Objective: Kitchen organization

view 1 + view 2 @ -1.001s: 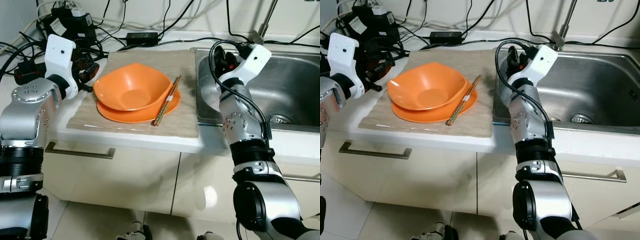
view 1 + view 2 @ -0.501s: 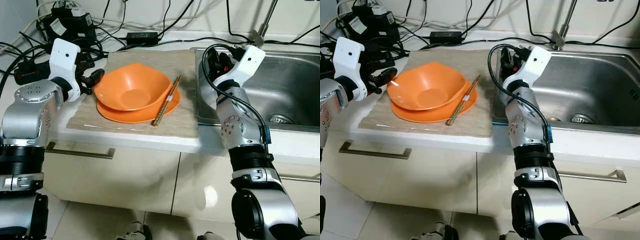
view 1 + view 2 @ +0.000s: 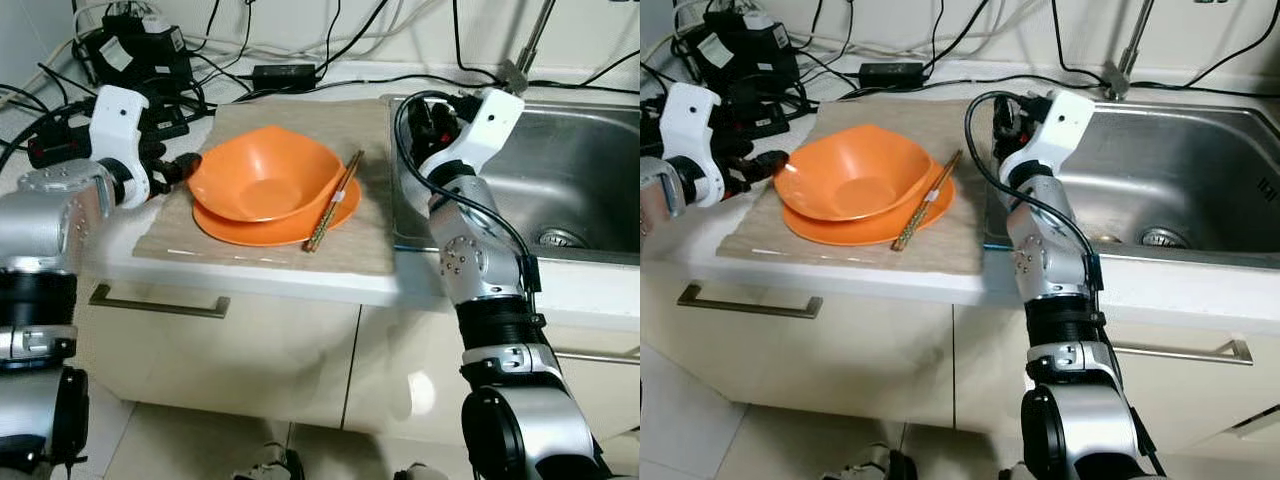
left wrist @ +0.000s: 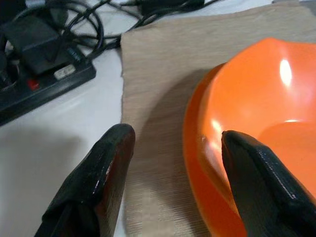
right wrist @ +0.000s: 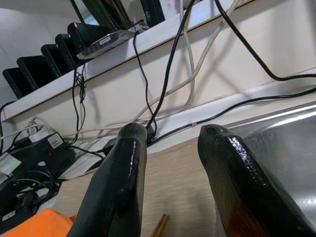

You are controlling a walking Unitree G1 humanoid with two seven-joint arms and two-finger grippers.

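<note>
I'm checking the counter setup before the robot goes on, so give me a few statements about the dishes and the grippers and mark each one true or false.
1. The orange bowl sits on the orange plate. True.
2. The chopsticks lie in the sink. False: they rest on the plate's rim, on the mat.
3. The left gripper has its jaws open beside the bowl. True.
4. The right gripper holds the chopsticks. False: its jaws are open and empty.

Both eye views look down from the head onto the counter, sharing the orange bowl (image 3: 262, 176) and sink (image 3: 575, 170), while the left wrist camera sits close at the bowl's rim and the right wrist camera faces the cabled wall (image 5: 207, 69)
</note>
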